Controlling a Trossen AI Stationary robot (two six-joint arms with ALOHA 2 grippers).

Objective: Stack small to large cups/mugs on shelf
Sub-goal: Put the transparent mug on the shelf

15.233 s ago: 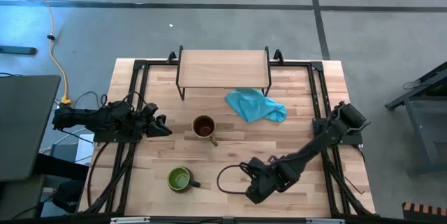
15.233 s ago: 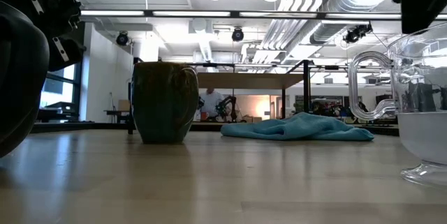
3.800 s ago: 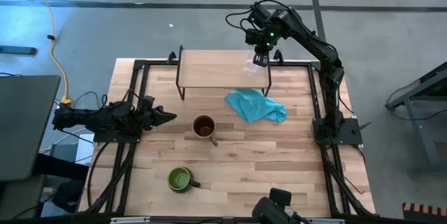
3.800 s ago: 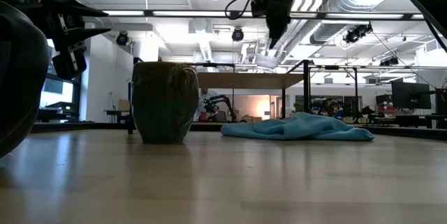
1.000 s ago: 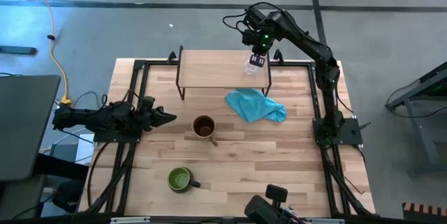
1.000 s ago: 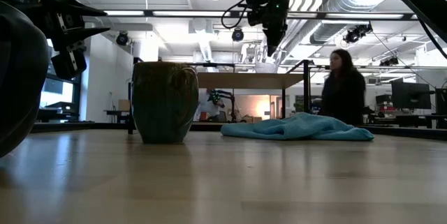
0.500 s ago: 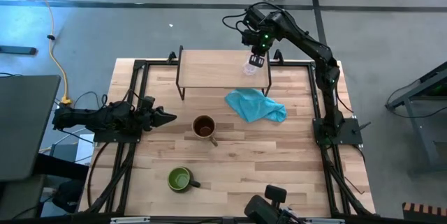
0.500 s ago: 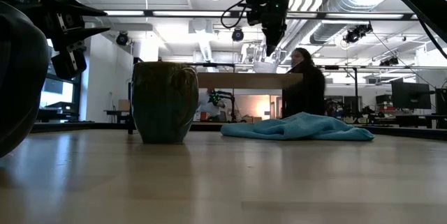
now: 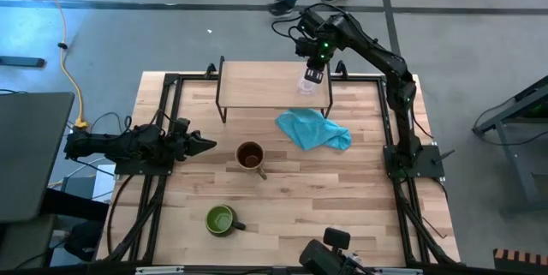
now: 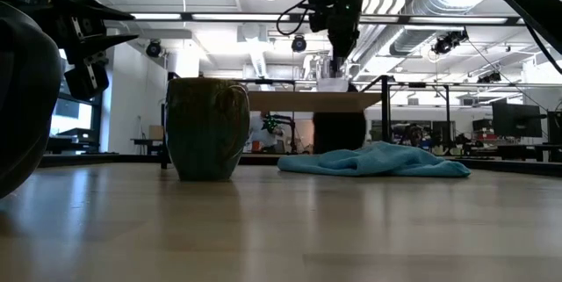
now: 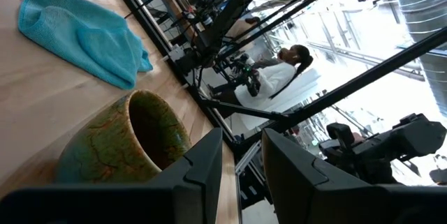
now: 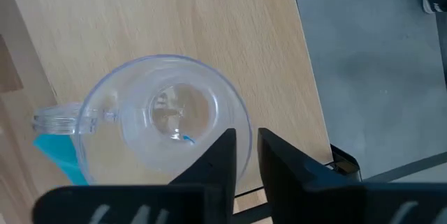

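From the high view, the right gripper is parked over the right end of the shelf, with the clear glass cup sitting on the board right under it. The tan-brown mug is mid-table, the dark mug with the green inside is nearer the front edge, and a teal cloth lies just in front of the shelf. The left gripper waits at the table's left side.

Low view: the glass cup rests on the shelf top, gripper fingers straight above it.

Left wrist view: the fingers are a little apart with nothing between them, and the tan-brown mug looks green-mottled outside.

Right wrist view: looking down into the see-through cup, handle sticking out sideways. The two fingers sit at its rim with a narrow gap; can't tell whether they're pinching the wall.
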